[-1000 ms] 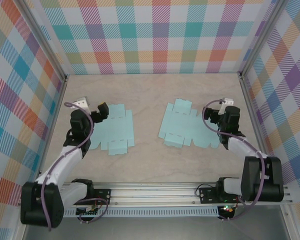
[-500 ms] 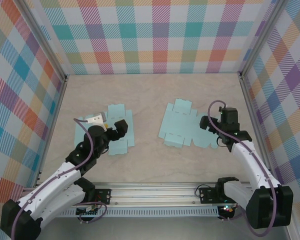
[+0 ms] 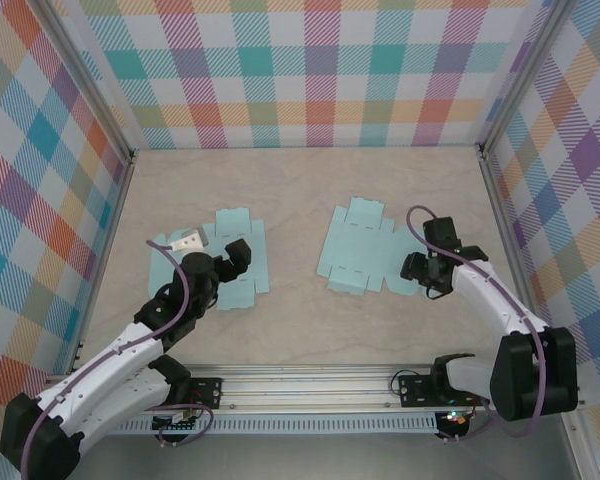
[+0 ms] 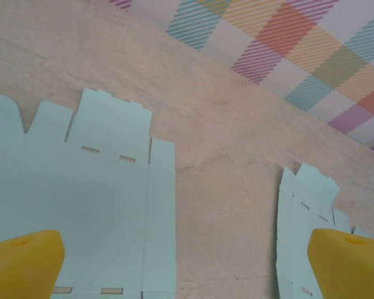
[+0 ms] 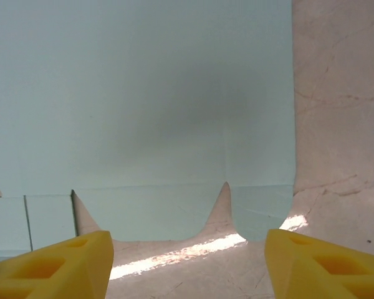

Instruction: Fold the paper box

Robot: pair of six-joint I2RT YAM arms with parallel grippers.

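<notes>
Two flat light-blue paper box blanks lie on the table. The left blank (image 3: 215, 265) (image 4: 81, 205) sits under my left gripper (image 3: 230, 262) (image 4: 187, 268). That gripper hovers open above the blank's right part, its yellow fingertips (image 4: 22, 265) wide apart. The right blank (image 3: 360, 250) (image 5: 143, 106) (image 4: 305, 218) has its rounded flaps pointing towards my right gripper (image 3: 420, 270) (image 5: 190, 265). This gripper sits low at the blank's right edge. It is open, and only bare table lies between its yellow fingertips (image 5: 327, 265), just short of the flaps.
Plaid walls (image 3: 310, 70) enclose the table on three sides. An aluminium rail (image 3: 310, 385) carrying the arm bases runs along the near edge. A strip of bare tabletop (image 3: 295, 265) separates the two blanks.
My left arm has swung back and right over the left blank. My right arm has dropped towards the right blank's right edge, and its jaws have narrowed somewhat.
</notes>
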